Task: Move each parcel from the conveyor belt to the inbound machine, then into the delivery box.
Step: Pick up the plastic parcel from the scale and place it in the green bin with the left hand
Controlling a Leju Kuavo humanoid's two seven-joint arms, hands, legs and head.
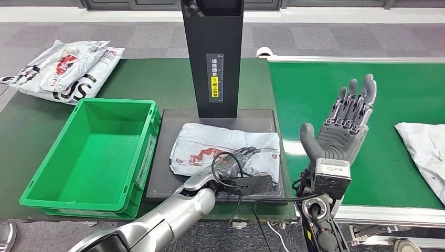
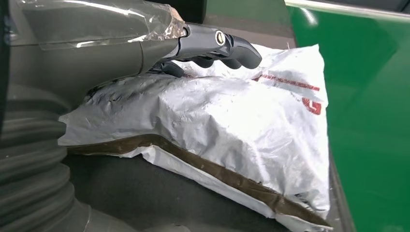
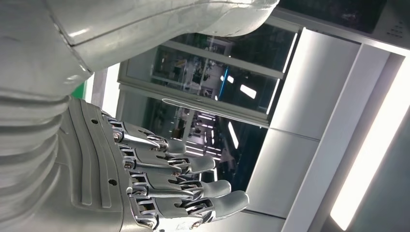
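Nearest the robot, its left hand [image 1: 251,181] reaches in over the front edge of the inbound machine's dark platform [image 1: 162,157] and lies on a crumpled white parcel [image 1: 225,147]. In the left wrist view the thumb [image 2: 227,46] and darker fingers rest along the parcel's top near its far edge. They do not pinch the plastic but merely rest on it.

The right hand [image 1: 343,123] is raised upright at the near edge of the conveyor belt [image 1: 336,89], fingers straight and spread, holding nothing.

The parcel lies flat in the middle of the platform, under the machine's black upright column [image 1: 212,52]. This looks like the second step: the parcel sits at the machine and has yet to go into the delivery box [image 1: 92,152].

That green box stands just beside the platform's left edge, open-topped and with nothing in it. The next move probably calls for a firm hold, a lift high enough to clear the box's rim, then a short carry leftward. The column stands behind the parcel, so the path to the left appears open.

Further right, another white parcel [image 1: 425,152] waits on the belt. Beyond the box, printed bags [image 1: 65,68] lie piled on the green tabletop.
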